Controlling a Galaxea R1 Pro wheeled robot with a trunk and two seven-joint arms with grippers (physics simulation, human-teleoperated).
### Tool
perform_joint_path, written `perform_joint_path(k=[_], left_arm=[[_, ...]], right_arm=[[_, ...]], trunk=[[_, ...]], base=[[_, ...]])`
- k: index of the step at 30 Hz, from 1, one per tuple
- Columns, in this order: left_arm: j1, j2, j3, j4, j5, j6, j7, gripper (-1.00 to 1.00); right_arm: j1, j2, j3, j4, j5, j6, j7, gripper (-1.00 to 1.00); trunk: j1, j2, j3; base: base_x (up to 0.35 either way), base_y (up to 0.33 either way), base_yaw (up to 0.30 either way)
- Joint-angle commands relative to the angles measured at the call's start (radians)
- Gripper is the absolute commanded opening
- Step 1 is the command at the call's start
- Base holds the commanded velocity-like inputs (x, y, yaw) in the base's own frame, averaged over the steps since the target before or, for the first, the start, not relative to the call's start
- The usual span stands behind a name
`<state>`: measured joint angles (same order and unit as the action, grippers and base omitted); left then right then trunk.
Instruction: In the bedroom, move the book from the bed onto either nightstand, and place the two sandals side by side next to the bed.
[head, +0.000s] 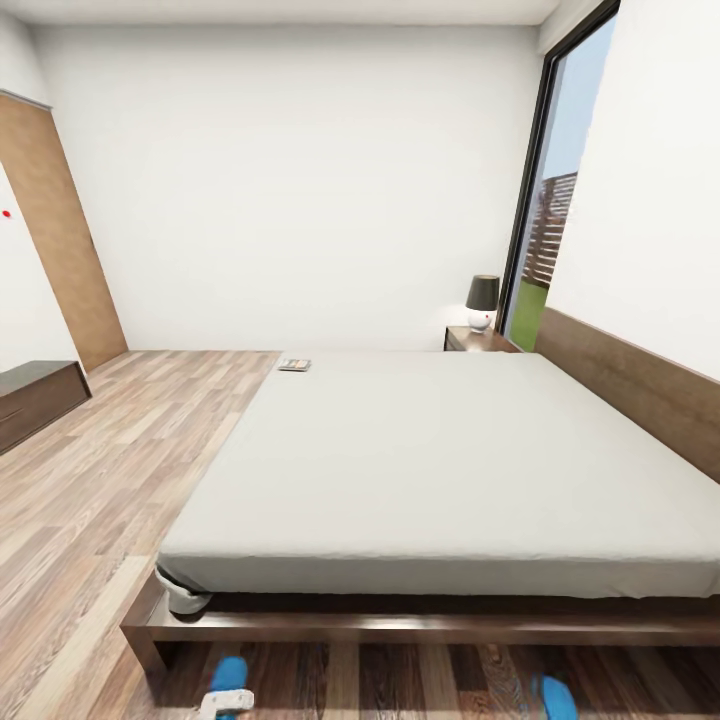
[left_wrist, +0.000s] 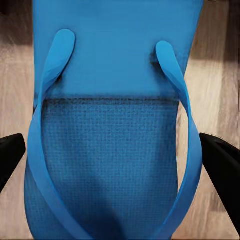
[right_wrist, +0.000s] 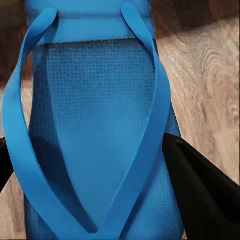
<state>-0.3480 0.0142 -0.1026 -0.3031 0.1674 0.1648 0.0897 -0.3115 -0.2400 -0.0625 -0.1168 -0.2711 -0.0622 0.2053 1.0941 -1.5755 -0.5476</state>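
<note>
Straddling a blue sandal each, both grippers sit with fingers apart.
Left sandal (head: 229, 672) at the head view's bottom left, right sandal (head: 552, 695) at bottom right, before the bed (head: 450, 450); the book (head: 294, 365) lies on its far-left corner.

Left gripper (left_wrist: 117, 160) and right gripper (right_wrist: 95, 175) show dark fingers flanking the soles; whether they touch, I cannot tell.

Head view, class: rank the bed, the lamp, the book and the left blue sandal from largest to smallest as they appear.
1. The bed.
2. The lamp.
3. The left blue sandal, though it is cut off and nearest the camera, so unsure against the lamp.
4. The book.
</note>
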Motion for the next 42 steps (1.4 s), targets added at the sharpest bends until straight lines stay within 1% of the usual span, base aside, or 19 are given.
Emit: perform_joint_path(k=[1, 2, 3, 4, 7, 8, 9, 11, 13, 15, 16, 17, 19, 21, 23, 28, 42], left_arm=[[-0.012, 0.0, -0.008, -0.013, -0.005, 0.043, 0.009, -1.0], [-0.024, 0.0, -0.008, -0.02, -0.019, 0.075, 0.01, -1.0], [-0.048, 0.001, -0.008, -0.026, -0.035, 0.112, 0.01, -1.0], [-0.066, 0.001, -0.008, -0.029, -0.041, 0.127, 0.011, -1.0], [-0.104, -0.001, -0.008, -0.031, -0.049, 0.147, 0.011, -1.0], [-0.111, -0.004, -0.008, -0.03, -0.05, 0.151, 0.011, -1.0], [-0.114, -0.008, -0.008, -0.028, -0.05, 0.152, 0.011, -1.0], [-0.117, -0.011, -0.009, -0.025, -0.051, 0.152, 0.011, -1.0], [-0.118, -0.012, -0.009, -0.023, -0.051, 0.152, 0.012, -1.0], [-0.118, -0.012, -0.011, -0.022, -0.051, 0.15, 0.011, -1.0], [-0.118, -0.013, -0.011, -0.021, -0.05, 0.148, 0.01, -1.0], [-0.117, -0.013, -0.011, -0.021, -0.05, 0.144, 0.01, -1.0], [-0.116, -0.012, -0.01, -0.021, -0.05, 0.132, 0.01, -1.0], [-0.111, -0.009, -0.01, -0.02, -0.049, 0.126, 0.01, -1.0], [-0.107, -0.007, -0.008, -0.019, -0.047, 0.124, 0.01, -1.0], [-0.106, -0.006, -0.008, -0.019, -0.046, 0.125, 0.01, -1.0], [-0.106, -0.005, -0.008, -0.019, -0.045, 0.126, 0.008, -1.0]], right_arm=[[-0.001, -0.023, -0.003, -0.009, -0.007, 0.032, 0.006, -1.0], [-0.001, -0.048, -0.005, -0.029, -0.015, 0.075, 0.007, -1.0], [-0.001, -0.088, -0.006, -0.072, -0.042, 0.152, 0.007, -1.0], [-0.001, -0.115, -0.007, -0.102, -0.075, 0.207, 0.008, -1.0], [-0.001, -0.185, -0.008, -0.178, -0.21, 0.356, 0.011, -1.0], [-0.001, -0.212, -0.008, -0.213, -0.273, 0.417, 0.017, -1.0], [-0.001, -0.237, -0.008, -0.254, -0.317, 0.475, 0.031, -1.0], [-0.001, -0.27, -0.008, -0.299, -0.347, 0.552, 0.072, -1.0], [-0.001, -0.291, -0.008, -0.328, -0.36, 0.635, 0.146, -1.0], [-0.001, -0.319, -0.009, -0.381, -0.367, 0.772, 0.275, -1.0], [-0.001, -0.333, -0.011, -0.423, -0.369, 0.87, 0.345, -1.0], [-0.001, -0.339, -0.021, -0.459, -0.37, 0.945, 0.386, -1.0], [-0.001, -0.34, -0.045, -0.484, -0.37, 0.983, 0.404, -1.0], [-0.001, -0.341, -0.068, -0.494, -0.369, 0.995, 0.41, -1.0], [-0.001, -0.341, -0.08, -0.499, -0.369, 0.999, 0.412, -1.0], [-0.001, -0.34, -0.082, -0.5, -0.369, 0.999, 0.412, -1.0], [-0.001, -0.34, -0.082, -0.501, -0.369, 0.998, 0.411, -1.0]], trunk=[[0.0, -0.001, -0.001], [0.0, -0.001, -0.001], [0.0, -0.001, -0.001], [0.0, -0.001, -0.001], [0.0, -0.001, -0.001], [0.0, -0.001, -0.001], [0.0, -0.001, -0.001], [0.0, -0.001, -0.001], [0.0, -0.001, -0.001], [0.0, -0.001, -0.001], [0.0, -0.001, -0.001], [0.0, -0.001, -0.001], [0.0, -0.001, -0.001], [0.0, -0.001, -0.001], [0.0, -0.001, -0.001], [0.0, -0.001, -0.001], [0.054, -0.099, -0.045]], base=[[0.0, 0.0, 0.0], [0.0, 0.0, 0.0], [0.0, 0.0, 0.0], [0.0, 0.0, 0.0], [0.0, 0.0, 0.0], [0.0, 0.0, 0.0], [0.0, 0.0, 0.0], [0.0, 0.0, 0.0], [0.0, 0.0, 0.0], [0.0, 0.0, 0.0], [0.0, 0.0, 0.0], [0.0, 0.0, 0.0], [0.0, 0.0, 0.0], [0.0, 0.0, 0.0], [0.0, 0.0, 0.0], [0.0, 0.0, 0.0], [0.0, 0.0, 0.0]])
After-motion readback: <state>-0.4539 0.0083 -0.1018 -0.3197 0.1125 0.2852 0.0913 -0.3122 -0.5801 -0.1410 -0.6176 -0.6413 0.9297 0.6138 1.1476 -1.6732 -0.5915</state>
